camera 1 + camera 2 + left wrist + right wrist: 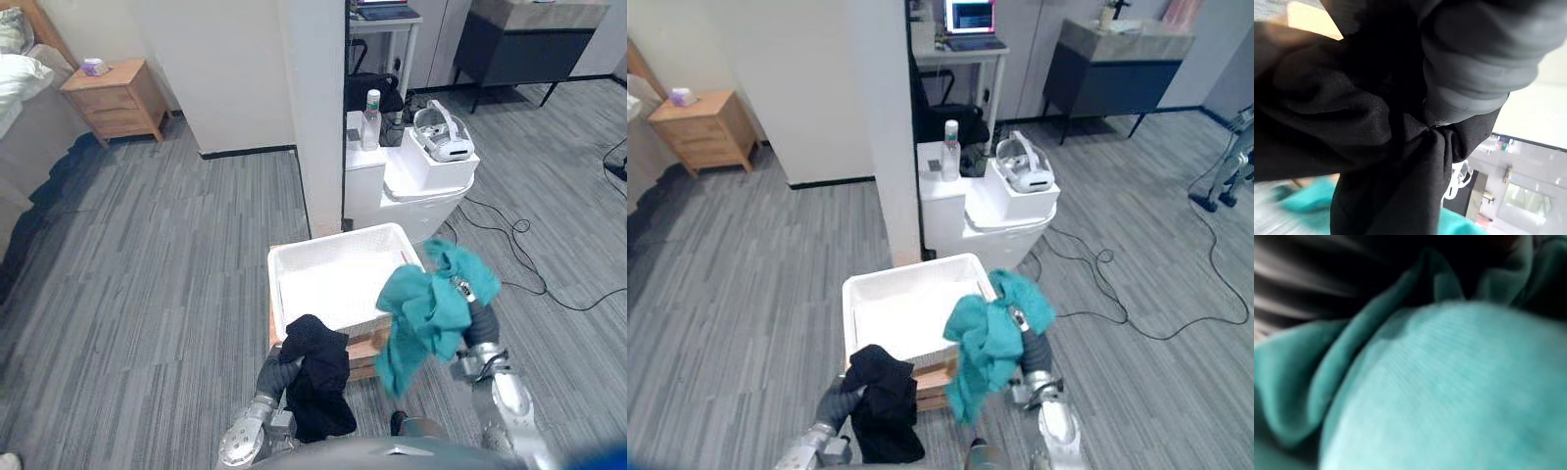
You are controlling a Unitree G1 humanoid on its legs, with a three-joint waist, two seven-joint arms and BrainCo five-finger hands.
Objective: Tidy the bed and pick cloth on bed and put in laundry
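– Cloth in each hand, is it? Why up there and not down in the laundry?
– Neither piece has been dropped yet. The black cloth [318,377] hangs from the left hand [277,372] at the near edge of the white basket [328,282]. Whether it is over the rim or just short of it I cannot tell. The teal cloth [426,308] is bunched over the right hand [478,321], raised beside the basket's near right corner. I'd judge both are lifted so they can pass over the rim.
– And the grip?
– Closed on both. In the left wrist view the black cloth is drawn to a tight gather beside the ribbed cover, which shows a hold, but the cloth buries the rest. The teal one swallows the right hand likewise.
– Anything in the basket?
– Nothing, just its bare white bottom. It sits on a low wooden stand [364,347], which brings the rim up near hand height, handy for a drop.
– The room?
– Grey striped floor [167,255] all round. A white pillar [318,117] stands just behind the basket. Past it a white cabinet [421,186] carries a bottle [370,119] and a headset [443,135]. The bed [20,78] shows at the far left edge, well apart, with a wooden nightstand [110,98] beside it. A dark sideboard [529,34] stands at the back.
– What's left?
– Bring each bundle over the open basket and release it.
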